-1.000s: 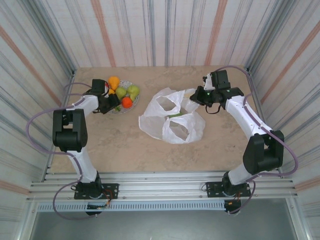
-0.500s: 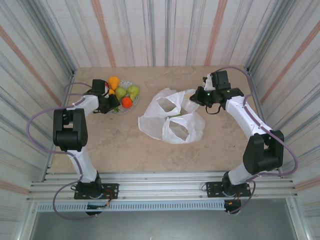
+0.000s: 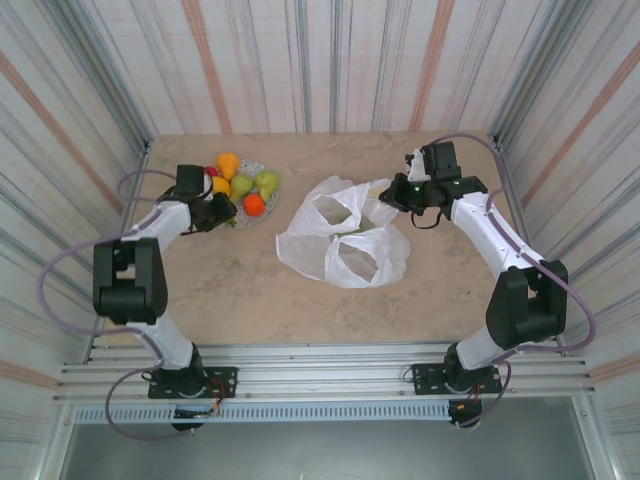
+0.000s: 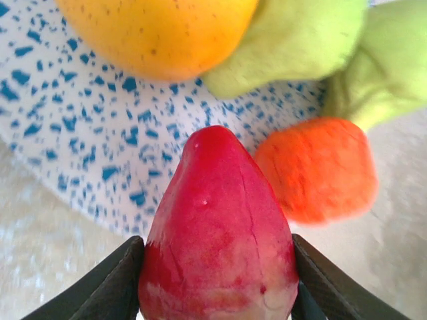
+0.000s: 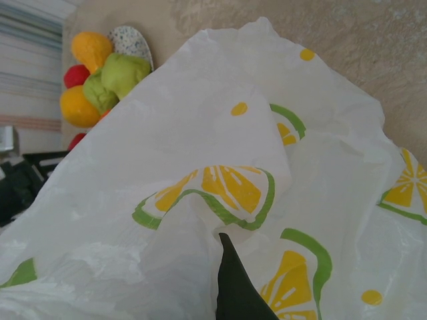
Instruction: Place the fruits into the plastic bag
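Note:
A red pear-shaped fruit (image 4: 220, 227) hangs just over the near edge of the speckled plate (image 4: 80, 127), and my left gripper (image 4: 217, 243) is shut on it, both dark fingers pressed to its sides. Behind it on the plate lie a yellow-orange fruit (image 4: 157, 33), two green ones (image 4: 293, 40) and an orange one (image 4: 317, 170). From above, the left gripper (image 3: 220, 210) sits at the plate's left front. The white plastic bag (image 3: 345, 235) with citrus prints lies mid-table. My right gripper (image 3: 390, 197) is shut on its far right edge; one dark finger (image 5: 237, 287) shows with film folded over it.
Corrugated striped walls close the table on three sides. The plate (image 3: 252, 167) sits near the back left corner. Bare tabletop lies between plate and bag and in front of the bag. The left arm's cable loops out toward the left wall.
The left jaws have closed in on the red fruit. The left arm's elbow has swung out to the left. The right arm and the bag have not moved.

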Controlling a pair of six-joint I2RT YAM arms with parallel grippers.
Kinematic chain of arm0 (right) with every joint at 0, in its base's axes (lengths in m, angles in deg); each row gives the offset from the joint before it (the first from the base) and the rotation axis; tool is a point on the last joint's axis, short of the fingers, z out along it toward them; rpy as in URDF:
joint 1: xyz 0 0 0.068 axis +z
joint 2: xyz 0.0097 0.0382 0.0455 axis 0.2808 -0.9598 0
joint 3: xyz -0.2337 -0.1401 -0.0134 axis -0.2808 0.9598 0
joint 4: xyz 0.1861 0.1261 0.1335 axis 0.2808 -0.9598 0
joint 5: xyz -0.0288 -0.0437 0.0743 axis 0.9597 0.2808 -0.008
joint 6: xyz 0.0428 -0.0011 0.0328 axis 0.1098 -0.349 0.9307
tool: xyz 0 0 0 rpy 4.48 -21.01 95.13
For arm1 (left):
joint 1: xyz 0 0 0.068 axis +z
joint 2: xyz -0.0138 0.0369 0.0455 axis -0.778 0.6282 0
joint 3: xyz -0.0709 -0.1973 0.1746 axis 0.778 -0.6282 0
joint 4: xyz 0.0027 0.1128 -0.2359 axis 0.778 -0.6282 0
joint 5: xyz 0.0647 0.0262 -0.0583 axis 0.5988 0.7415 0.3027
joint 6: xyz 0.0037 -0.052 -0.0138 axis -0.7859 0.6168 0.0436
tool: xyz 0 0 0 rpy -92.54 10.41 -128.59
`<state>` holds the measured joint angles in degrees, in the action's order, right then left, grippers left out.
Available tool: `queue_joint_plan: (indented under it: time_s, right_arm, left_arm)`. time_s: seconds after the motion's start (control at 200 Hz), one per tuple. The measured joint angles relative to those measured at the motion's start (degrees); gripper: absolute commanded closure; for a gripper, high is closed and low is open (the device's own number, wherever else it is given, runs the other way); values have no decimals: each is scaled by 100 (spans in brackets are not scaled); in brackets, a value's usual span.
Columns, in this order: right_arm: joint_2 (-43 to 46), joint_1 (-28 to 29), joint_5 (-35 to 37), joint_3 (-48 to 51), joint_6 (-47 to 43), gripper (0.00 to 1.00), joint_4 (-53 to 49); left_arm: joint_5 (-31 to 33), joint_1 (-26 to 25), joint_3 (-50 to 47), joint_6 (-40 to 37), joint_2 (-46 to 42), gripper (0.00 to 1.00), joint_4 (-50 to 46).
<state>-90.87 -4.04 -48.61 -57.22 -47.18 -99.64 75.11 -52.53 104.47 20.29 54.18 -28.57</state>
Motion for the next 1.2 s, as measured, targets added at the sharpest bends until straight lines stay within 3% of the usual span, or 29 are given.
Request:
queue_joint_plan:
  time_s: [0.225,0.371,0.541,0.636,0.782,1.197]
  right_arm:
    - [0,0,-11,0,44,100,96]
    - [0,0,-13,0,127,100,131]
    - [0,13,-33,0,173,100,192]
    - [0,39,-33,0,188,100,258]
    - [-4,79,-96,0,192,100,278]
    - [-149,85,-140,0,195,100,280]
  left_arm:
    - [-282,-310,-966,125,-2061,47,-59]
    - [-363,-1449,-1141,103,-3152,48,-219]
    - [-267,-2929,-1141,98,-3742,47,-144]
    - [-210,-3451,-1141,96,-3606,48,17]
    - [-203,-3832,-1134,50,-2791,48,258]
    - [-240,-4299,-605,-216,-800,49,1036]
